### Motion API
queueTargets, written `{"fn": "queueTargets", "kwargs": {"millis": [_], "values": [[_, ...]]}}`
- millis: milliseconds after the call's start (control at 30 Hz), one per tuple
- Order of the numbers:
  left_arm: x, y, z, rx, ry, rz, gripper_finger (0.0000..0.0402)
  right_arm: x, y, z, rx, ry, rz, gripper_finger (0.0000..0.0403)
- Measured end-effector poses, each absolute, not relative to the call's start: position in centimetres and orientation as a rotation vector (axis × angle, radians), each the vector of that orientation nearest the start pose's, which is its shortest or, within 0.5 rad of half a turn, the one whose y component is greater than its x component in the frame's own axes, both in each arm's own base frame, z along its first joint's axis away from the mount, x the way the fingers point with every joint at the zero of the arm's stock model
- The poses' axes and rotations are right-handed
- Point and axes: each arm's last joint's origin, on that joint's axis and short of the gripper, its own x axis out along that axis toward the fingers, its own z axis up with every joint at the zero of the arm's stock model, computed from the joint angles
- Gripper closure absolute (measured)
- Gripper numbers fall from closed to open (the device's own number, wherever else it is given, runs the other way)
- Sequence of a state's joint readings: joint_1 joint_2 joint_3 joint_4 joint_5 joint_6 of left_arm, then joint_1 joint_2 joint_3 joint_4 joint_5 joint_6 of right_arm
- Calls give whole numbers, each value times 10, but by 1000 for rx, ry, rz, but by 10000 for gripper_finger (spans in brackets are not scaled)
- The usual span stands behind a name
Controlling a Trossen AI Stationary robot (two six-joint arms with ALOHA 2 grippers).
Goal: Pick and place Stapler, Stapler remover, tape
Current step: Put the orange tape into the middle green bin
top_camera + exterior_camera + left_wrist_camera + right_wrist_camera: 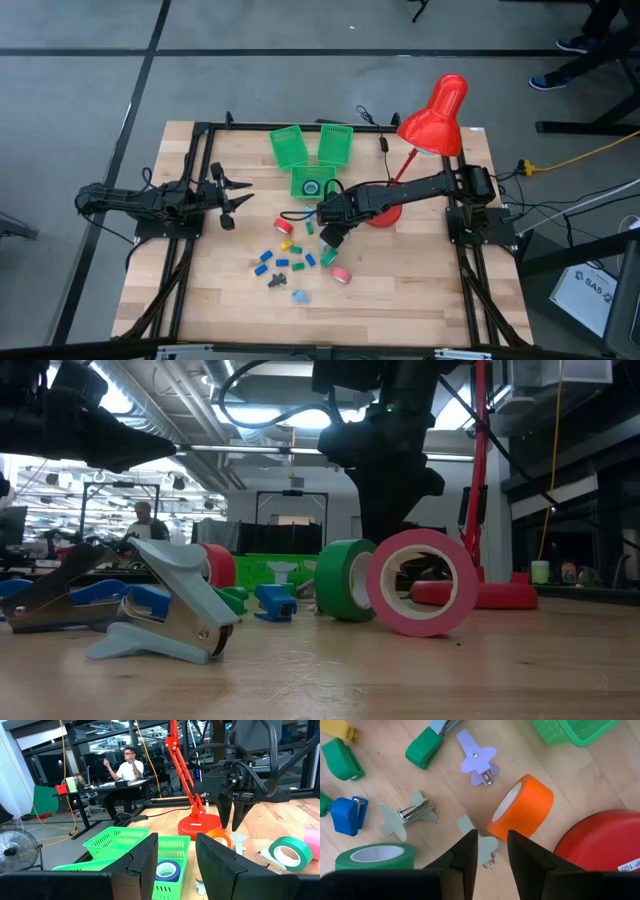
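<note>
High view: left gripper waits over the left side of the wooden surface, clear of the scattered items. Right gripper reaches in from the right, over the cluster in front of the green baskets. Light-blue staple remover lies nearest the front edge; red tape sits left of the right gripper. Red lamp stands at the right rear.

Low view: pink tape on edge, touching a green tape roll; pale staple remover in the foreground.

Left wrist view: jaws slightly apart, nothing between them; a blue roll lies in the nearest basket. A seated person in the room beyond.

Right wrist view: jaws narrowly parted, empty, above a grey-teal staple remover just beside the orange tape; blue stapler farther off.
</note>
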State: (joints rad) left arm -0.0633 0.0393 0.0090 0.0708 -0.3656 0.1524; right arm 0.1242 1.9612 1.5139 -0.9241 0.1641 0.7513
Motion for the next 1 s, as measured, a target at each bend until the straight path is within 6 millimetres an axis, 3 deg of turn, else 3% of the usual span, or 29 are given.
{"fn": "queueTargets", "kwargs": {"millis": [567,1000], "values": [[98,4,170,143,-17,305,274,385,40,202,441,1253,-537,293],[98,4,170,142,-17,305,274,398,41,206,464,1124,-473,293]]}}
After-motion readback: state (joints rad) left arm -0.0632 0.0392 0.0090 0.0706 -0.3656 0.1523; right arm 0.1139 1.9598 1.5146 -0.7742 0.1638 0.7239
